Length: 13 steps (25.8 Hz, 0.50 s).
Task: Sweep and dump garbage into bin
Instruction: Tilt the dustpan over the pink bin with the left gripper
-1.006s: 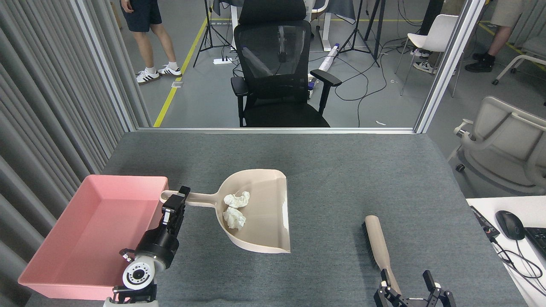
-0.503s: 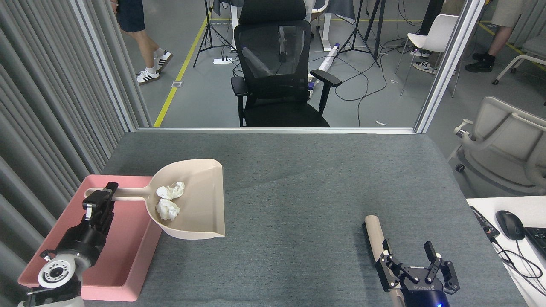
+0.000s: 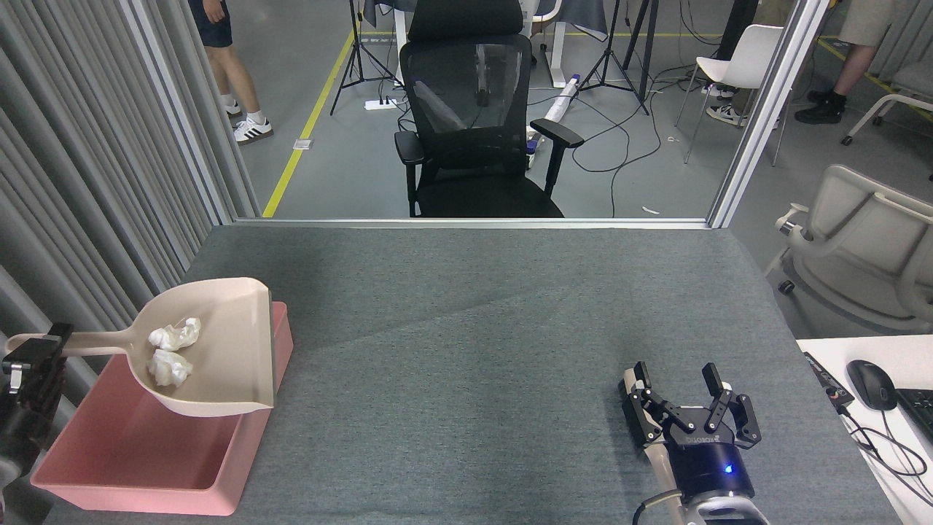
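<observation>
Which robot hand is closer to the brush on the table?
The right. The right gripper hangs open just above the brush, beside its bristles. The left gripper is far across the table, holding the dustpan handle over the pink bin.

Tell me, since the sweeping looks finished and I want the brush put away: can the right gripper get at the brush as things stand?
Probably yes. The right gripper hangs open right over the brush on the table, with nothing between them.

left claw (image 3: 36, 355) clamped, right claw (image 3: 678, 390) spread.
</observation>
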{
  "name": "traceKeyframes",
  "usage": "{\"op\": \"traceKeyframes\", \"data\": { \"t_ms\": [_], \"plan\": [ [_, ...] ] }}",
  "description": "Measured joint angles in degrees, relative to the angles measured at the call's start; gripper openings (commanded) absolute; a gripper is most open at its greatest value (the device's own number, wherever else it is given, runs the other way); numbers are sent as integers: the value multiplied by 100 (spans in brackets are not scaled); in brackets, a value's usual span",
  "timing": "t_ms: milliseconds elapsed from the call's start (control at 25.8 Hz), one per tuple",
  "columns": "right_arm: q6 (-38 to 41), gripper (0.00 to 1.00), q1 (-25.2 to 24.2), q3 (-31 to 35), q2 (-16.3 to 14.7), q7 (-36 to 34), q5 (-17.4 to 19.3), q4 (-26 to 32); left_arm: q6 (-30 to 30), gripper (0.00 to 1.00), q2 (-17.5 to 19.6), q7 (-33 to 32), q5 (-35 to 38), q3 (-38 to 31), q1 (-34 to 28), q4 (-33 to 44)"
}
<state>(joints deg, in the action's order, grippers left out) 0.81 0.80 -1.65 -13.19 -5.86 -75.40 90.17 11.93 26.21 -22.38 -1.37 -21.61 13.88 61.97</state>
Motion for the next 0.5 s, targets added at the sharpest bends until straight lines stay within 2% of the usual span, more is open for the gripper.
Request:
{"op": "traceKeyframes", "data": {
  "t_ms": [232,503],
  "plan": [
    [-3,99,246,-260,58,25,-1,-156,645,6,488,-38,-1,-43,126,-793],
    [-24,99,327,-346,131,-7,-8,-213,1117,6,879,-45,8,-41,612,-1793]
  ]
}}
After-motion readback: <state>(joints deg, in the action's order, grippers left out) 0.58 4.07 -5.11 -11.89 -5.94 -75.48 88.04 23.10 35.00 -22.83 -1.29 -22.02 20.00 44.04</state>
